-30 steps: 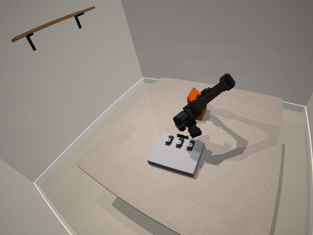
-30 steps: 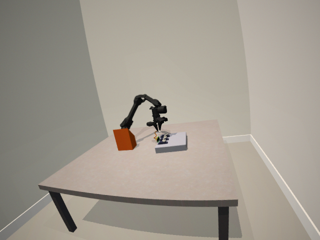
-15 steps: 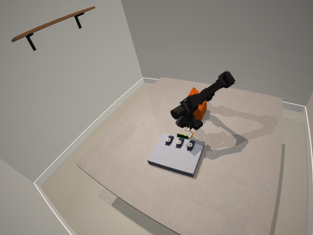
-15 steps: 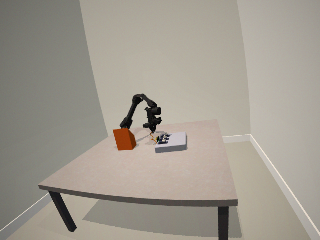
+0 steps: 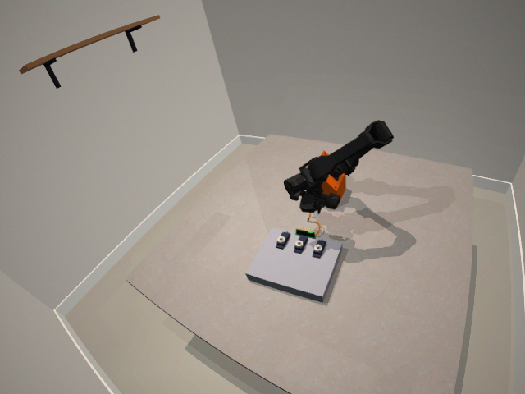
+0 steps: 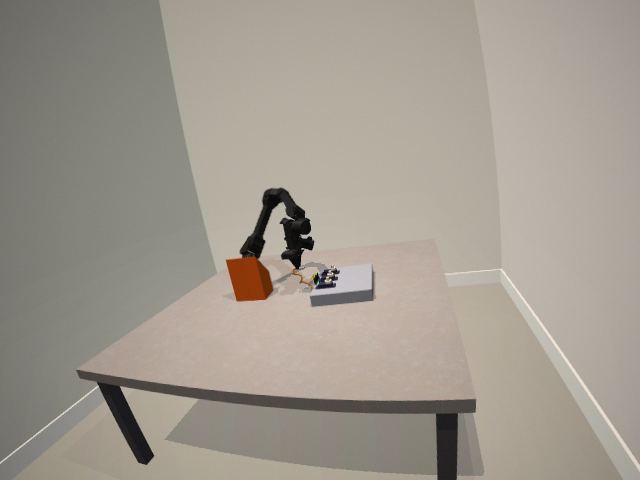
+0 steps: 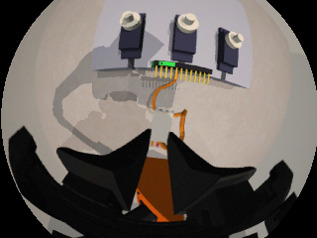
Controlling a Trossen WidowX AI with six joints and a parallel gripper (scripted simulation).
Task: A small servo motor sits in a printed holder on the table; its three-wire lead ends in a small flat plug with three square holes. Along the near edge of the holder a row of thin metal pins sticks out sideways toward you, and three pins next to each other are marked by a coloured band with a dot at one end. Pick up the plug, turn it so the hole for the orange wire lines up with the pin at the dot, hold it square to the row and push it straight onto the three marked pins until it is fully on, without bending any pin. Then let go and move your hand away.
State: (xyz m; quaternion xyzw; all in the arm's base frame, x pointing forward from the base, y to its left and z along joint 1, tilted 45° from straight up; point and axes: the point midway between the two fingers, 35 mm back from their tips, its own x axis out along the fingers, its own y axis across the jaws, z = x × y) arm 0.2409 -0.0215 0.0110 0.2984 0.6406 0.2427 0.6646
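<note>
The top view looks steeply down from high; the exterior looks across from farther off; both share the table (image 5: 381, 288) (image 6: 289, 351); the wrist looks closely past the fingertips.

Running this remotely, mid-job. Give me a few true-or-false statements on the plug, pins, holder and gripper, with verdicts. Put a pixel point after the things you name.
1. The gripper (image 5: 317, 210) (image 6: 297, 267) (image 7: 158, 134) is shut on the plug (image 7: 160, 124). True.
2. The plug is fully on the pins (image 7: 183, 75). False: in the wrist view a gap separates it from them.
3. Three servos (image 7: 132, 40) (image 7: 184, 40) (image 7: 228, 52) stand in the holder (image 5: 292, 269) (image 6: 346, 284) (image 7: 106, 30). True.
4. The coloured band (image 7: 167, 63) is red. False: it is green.
5. The orange block (image 5: 335, 186) (image 6: 248, 279) sits on top of the holder. False: it stands on the table (image 5: 381, 318) (image 6: 268, 351), apart from the holder.
</note>
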